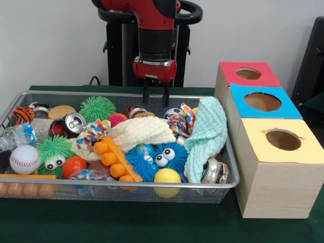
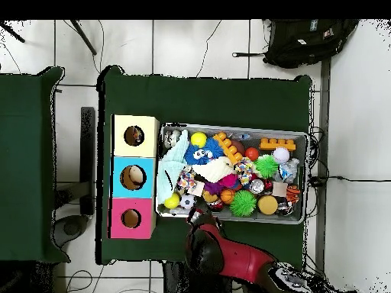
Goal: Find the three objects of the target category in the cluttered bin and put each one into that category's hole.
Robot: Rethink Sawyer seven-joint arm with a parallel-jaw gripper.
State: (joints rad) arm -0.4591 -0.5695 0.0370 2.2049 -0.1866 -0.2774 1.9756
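My gripper [image 1: 156, 99] hangs open and empty just above the far rim of the wire mesh bin [image 1: 126, 186], near its middle. In the overhead view the red arm [image 2: 205, 246] covers it at the bin's [image 2: 307, 177] lower edge. The bin is full of clutter: a mint cloth [image 1: 207, 132], a cream cloth [image 1: 142, 130], a blue fuzzy ball with eyes [image 1: 157, 157], a yellow ball [image 1: 167, 177], an orange block toy [image 1: 114, 158], a baseball [image 1: 24, 159], two green spiky balls [image 1: 97, 107], soda cans [image 1: 68, 124] and a small soccer ball [image 1: 172, 112].
Beside the bin stand three wooden boxes with round holes: red top [image 1: 248, 74], blue top [image 1: 262, 102] and yellow top [image 1: 283, 139]. In the overhead view something pale shows inside the blue hole [image 2: 135, 177]. A black backpack [image 2: 309, 38] lies on the floor.
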